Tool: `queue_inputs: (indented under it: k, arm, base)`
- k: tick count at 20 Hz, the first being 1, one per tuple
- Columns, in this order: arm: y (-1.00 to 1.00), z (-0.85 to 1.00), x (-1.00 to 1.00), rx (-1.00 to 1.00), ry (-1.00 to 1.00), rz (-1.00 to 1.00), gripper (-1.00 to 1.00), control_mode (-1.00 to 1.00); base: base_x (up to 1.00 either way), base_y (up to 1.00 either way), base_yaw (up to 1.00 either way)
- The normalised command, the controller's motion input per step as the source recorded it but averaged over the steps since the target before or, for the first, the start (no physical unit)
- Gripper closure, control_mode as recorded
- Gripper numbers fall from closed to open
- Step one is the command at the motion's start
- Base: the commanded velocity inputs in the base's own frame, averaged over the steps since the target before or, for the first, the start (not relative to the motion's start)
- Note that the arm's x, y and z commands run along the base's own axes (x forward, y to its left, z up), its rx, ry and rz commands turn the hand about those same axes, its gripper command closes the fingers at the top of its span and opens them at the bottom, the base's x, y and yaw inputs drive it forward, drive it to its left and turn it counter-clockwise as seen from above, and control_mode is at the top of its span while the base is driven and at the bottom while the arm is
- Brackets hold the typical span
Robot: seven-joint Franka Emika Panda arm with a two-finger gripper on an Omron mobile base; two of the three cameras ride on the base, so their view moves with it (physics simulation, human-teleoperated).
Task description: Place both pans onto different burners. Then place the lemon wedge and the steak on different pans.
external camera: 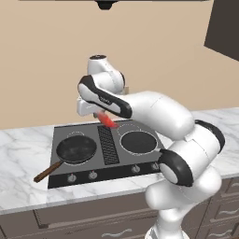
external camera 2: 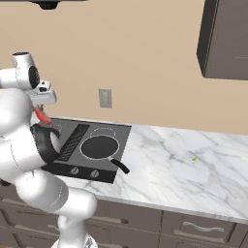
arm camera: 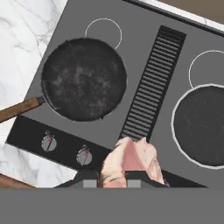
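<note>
Left base view: gripper [external camera: 106, 117] up above the rear middle of the cooktop [external camera: 63, 133], clamped on the steak [external camera: 108, 121], which hangs red beneath it over the grille [external camera: 108, 144]. Wooden-handled pan [external camera: 76, 149] sitting on the left front burner, handle pointing out over the marble desk [external camera: 23, 149]. All-dark pan [external camera: 138, 142] resting on the right front burner.

Right base view: steak [external camera 2: 41, 116] showing red under the hand, above the cooktop's far side. All-dark pan [external camera 2: 100, 147] on its burner, handle toward the front right. Lemon wedge [external camera 2: 194, 158] lying alone on the desk [external camera 2: 184, 169], well apart from the cooktop.

Hand view: steak [arm camera: 131, 159] pinched between the fingertips [arm camera: 89, 177], hanging over the front end of the grille [arm camera: 151, 87]. Wooden-handled pan [arm camera: 84, 78] to one side, all-dark pan [arm camera: 202, 126] to the other, both bare.
</note>
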Motion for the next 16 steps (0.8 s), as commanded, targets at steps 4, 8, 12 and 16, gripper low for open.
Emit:
queue_inputs:
  k: [4,8,12,16]
  arm:
    - [0.55,-0.47,0.58,0.0,0.0,0.0,1.0,-1.0]
    - [0.57,-0.32,0.52,0.0,0.03,0.0,1.0,-1.0]
    - [0.5,-0.26,0.45,0.0,0.05,0.0,1.0,-1.0]
    - [0.19,-0.31,0.37,0.0,0.02,0.0,1.0,-1.0]
  base:
    - [0.0,0.0,0.0]
    - [0.0,0.0,0.0]
    - [0.0,0.0,0.0]
    - [0.0,0.0,0.0]
